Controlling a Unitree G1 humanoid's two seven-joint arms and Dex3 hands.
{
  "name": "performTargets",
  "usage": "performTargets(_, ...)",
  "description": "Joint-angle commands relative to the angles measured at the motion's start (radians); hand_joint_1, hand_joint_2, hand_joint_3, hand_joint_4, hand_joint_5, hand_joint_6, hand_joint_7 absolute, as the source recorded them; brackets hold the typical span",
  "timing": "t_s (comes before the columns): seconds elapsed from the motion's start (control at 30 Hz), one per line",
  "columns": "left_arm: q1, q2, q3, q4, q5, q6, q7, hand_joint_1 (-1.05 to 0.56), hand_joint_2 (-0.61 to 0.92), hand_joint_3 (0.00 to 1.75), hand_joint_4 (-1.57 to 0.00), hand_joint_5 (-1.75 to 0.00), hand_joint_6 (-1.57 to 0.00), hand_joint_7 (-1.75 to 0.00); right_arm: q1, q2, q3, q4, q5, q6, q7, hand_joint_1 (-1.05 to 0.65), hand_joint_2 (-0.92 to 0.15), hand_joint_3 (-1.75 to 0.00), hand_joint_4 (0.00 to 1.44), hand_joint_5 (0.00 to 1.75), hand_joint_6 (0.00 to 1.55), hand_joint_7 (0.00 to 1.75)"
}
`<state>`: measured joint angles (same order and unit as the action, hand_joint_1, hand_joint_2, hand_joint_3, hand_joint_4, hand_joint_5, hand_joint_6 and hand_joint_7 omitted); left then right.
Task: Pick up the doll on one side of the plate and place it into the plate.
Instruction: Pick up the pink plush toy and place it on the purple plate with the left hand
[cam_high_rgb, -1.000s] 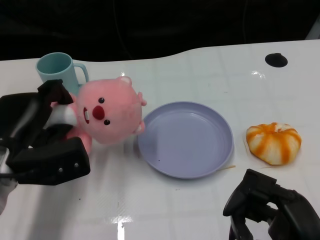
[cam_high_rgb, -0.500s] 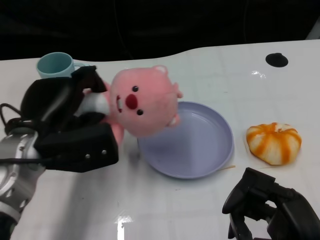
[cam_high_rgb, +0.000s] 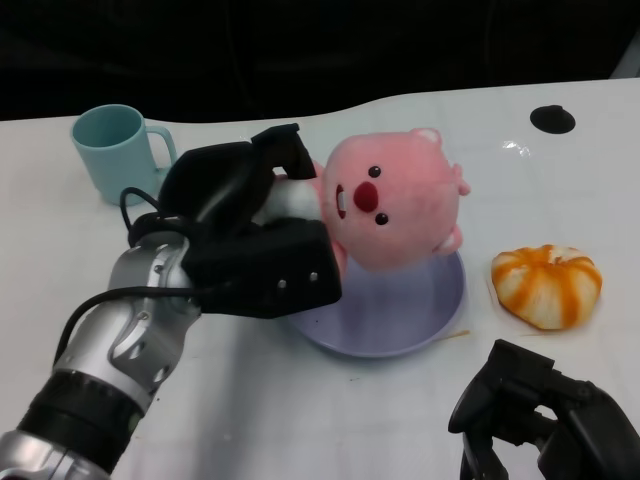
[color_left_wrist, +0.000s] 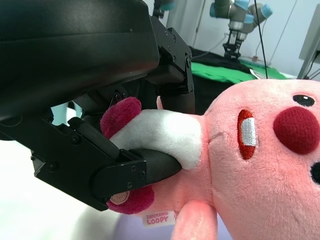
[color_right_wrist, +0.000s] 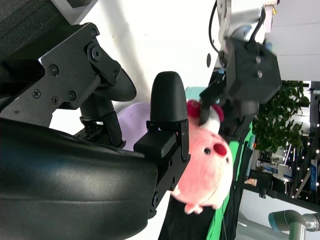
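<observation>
- Because the doll (cam_high_rgb: 385, 215) must end up in the plate (cam_high_rgb: 400, 305), your left hand (cam_high_rgb: 255, 240) carries it above the plate, head pointing to the right.
- You hold it by its white middle, fingers (color_left_wrist: 145, 167) clamped from both sides, so the heavy head hangs free.
- Your forearm reaches in diagonally from the plate's left.
- Your right hand (cam_high_rgb: 540, 415) hovers above the worktop (cam_high_rgb: 300, 420) before the plate, fingers curled in, holding nothing.
</observation>
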<state>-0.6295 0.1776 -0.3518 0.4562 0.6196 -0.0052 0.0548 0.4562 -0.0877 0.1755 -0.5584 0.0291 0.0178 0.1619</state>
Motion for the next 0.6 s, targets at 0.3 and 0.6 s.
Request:
performTargets(0.3,-0.086,-0.049,-0.036,0.12,-0.012,0.043,-0.058,-0.2,0.48,0.93,-0.8,-1.74,-0.82,-0.91,0.013,-0.004,0.0,-0.016,0.009,-0.003,-0.001,0.0,-0.47,-1.27,0.64,1.75,0.59,1.46)
performTargets(0.6,-0.081,0.017,-0.093,0.042,0.015,0.068,-0.273,-0.66,0.92,0.28,-0.22,-0.34,-0.3,-0.01,0.019,-0.007,0.003,-0.029,-0.001,0.001,-0.004,0.0,-0.45,-1.3,0.65,1.74,0.59,1.46)
